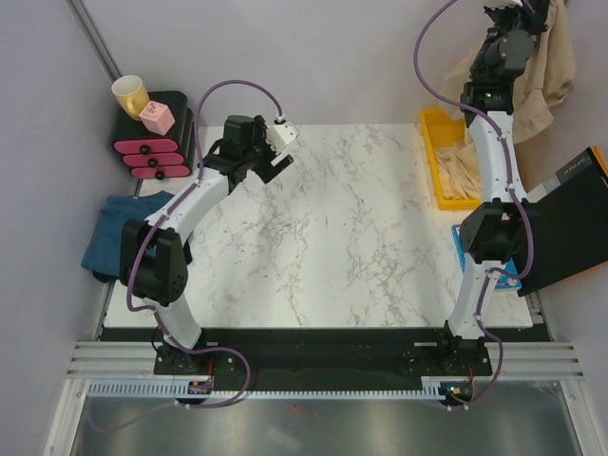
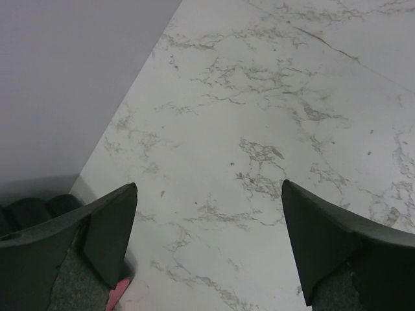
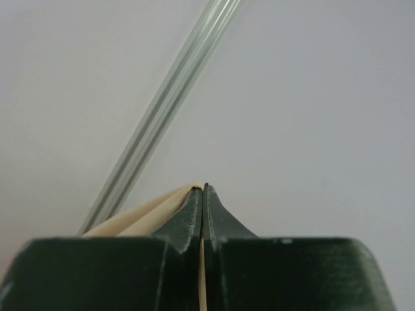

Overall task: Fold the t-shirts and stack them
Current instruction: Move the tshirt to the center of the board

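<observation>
Zero folded shirts on the marble tabletop [image 1: 351, 228] so far as I can see, so this looks like the very start of a round. The right claw [image 1: 518, 13] is up in the upper right corner of the overhead view, pressed tight together and pinching a beige shirt [image 1: 549, 66] that hangs loose below it. In the wrist view you can see a sliver of the tan cloth [image 3: 149, 215] caught between the closed tips of that claw [image 3: 204, 188]. Below it, at the right edge of the tabletop, a yellow bin [image 1: 432, 152] holds a beige pile [image 1: 465, 176] of more shirts, crumpled and unfolded. A teal shirt [image 1: 119, 228] sits at the middle left of the frame, just off the marble's edge. It's in a lump, and I honestly can't tell if it counts as folded or is just dumped there. The left claw [image 1: 275, 163] hovers over the upper left part of the marble, spread wide and holding nothing, with only bare stone under it in its own view [image 2: 209, 186]. My guess is the hanging shirt needs laying flat in the middle, then folding, then the bin pile gets the same. Nearly everything is left to do.
</observation>
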Robot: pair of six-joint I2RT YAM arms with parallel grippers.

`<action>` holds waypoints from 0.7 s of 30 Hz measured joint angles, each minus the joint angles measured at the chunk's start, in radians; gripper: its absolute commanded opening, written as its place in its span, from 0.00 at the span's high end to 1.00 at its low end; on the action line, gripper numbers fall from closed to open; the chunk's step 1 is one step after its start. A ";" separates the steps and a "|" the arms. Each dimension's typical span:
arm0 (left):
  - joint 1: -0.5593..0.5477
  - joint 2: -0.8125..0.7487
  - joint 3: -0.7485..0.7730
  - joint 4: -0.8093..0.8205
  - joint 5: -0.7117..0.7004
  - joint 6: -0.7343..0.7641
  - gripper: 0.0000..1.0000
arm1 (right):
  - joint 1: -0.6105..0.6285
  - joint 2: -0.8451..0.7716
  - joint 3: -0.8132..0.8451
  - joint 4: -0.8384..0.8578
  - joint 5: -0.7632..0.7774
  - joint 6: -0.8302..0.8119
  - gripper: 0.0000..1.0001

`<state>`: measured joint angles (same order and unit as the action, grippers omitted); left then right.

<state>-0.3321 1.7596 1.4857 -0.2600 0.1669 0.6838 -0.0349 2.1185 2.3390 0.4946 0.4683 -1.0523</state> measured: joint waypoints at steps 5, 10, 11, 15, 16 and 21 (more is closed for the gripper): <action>-0.016 0.000 -0.021 0.061 -0.100 0.000 0.01 | 0.004 0.000 0.052 -0.011 -0.034 0.105 1.00; -0.026 -0.002 -0.024 0.096 -0.137 0.000 0.01 | 0.019 0.032 0.171 0.069 -0.063 0.096 1.00; -0.029 -0.003 -0.029 0.100 -0.142 0.000 0.01 | 0.019 0.031 0.174 0.082 -0.070 0.101 1.00; -0.045 -0.012 -0.049 0.106 -0.146 0.001 0.01 | 0.014 -0.055 0.046 0.020 -0.172 0.227 1.00; -0.047 -0.014 -0.053 0.106 -0.148 0.001 0.01 | 0.010 -0.084 0.008 -0.039 -0.225 0.270 1.00; -0.052 -0.014 -0.066 0.106 -0.161 0.016 0.01 | 0.032 -0.161 -0.064 -0.345 -0.453 0.469 1.00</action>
<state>-0.3840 1.7454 1.4197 -0.1543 0.0063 0.6998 -0.0025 1.9572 2.2745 0.1497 0.0151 -0.5835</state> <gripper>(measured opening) 0.992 0.007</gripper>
